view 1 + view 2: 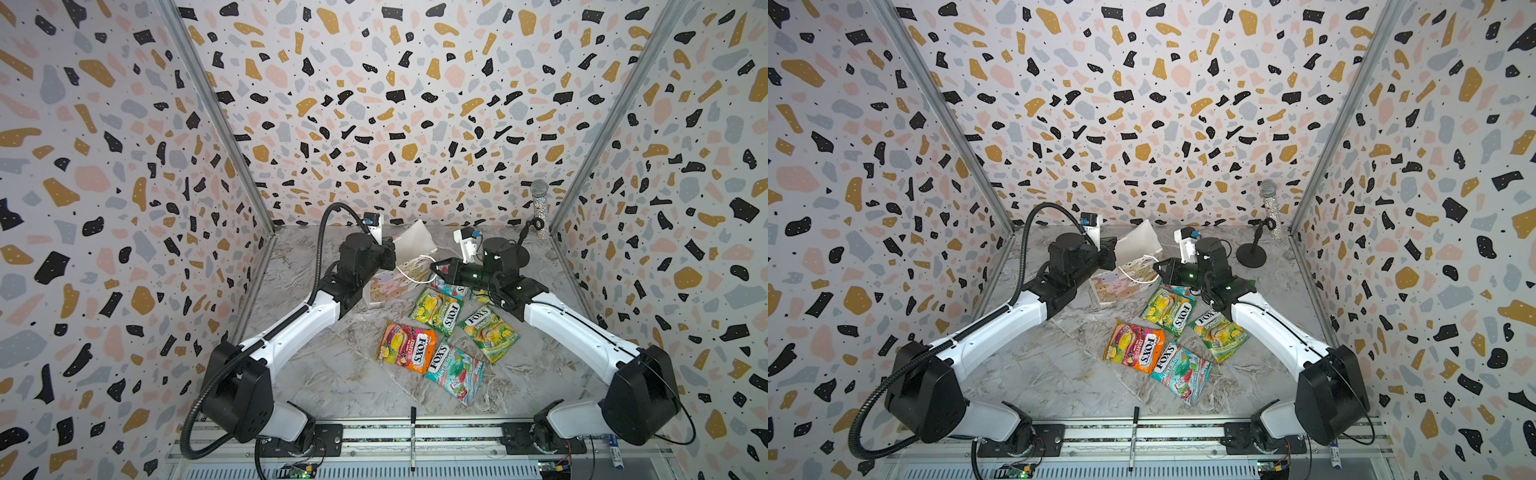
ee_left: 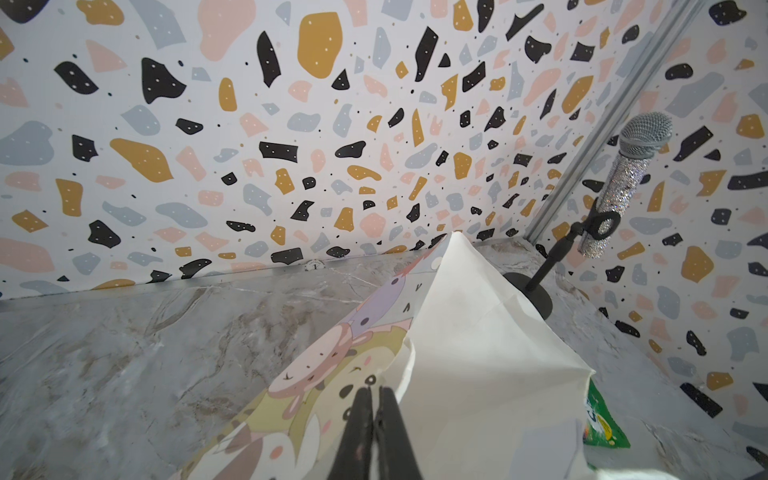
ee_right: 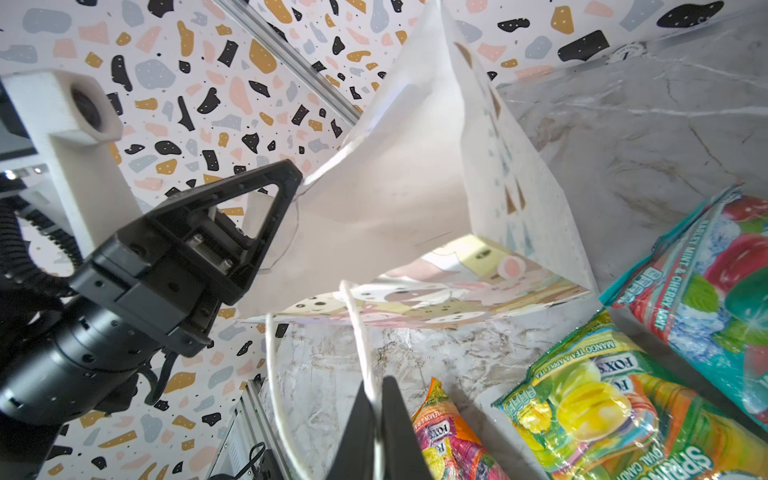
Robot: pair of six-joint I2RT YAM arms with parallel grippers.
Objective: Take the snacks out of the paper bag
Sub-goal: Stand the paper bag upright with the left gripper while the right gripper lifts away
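White paper bag (image 1: 411, 241) tipped, mouth facing up and right, centre-far on table (image 1: 332, 374); L gripper (image 2: 374, 399) clamped on its side, R gripper (image 3: 376, 399) pinched shut on cord handle (image 3: 357, 324). Snacks (image 1: 407, 347) lie just near-right of mouth. Advice: raise base gently, keep mouth wide, confirm bag empty before release.

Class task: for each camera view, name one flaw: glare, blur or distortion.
Both top views: walls fan outward, wide-angle stretch. Left wrist view: left gripper close to the lens, soft. Right wrist view: white glare on the glossy green-yellow packet.
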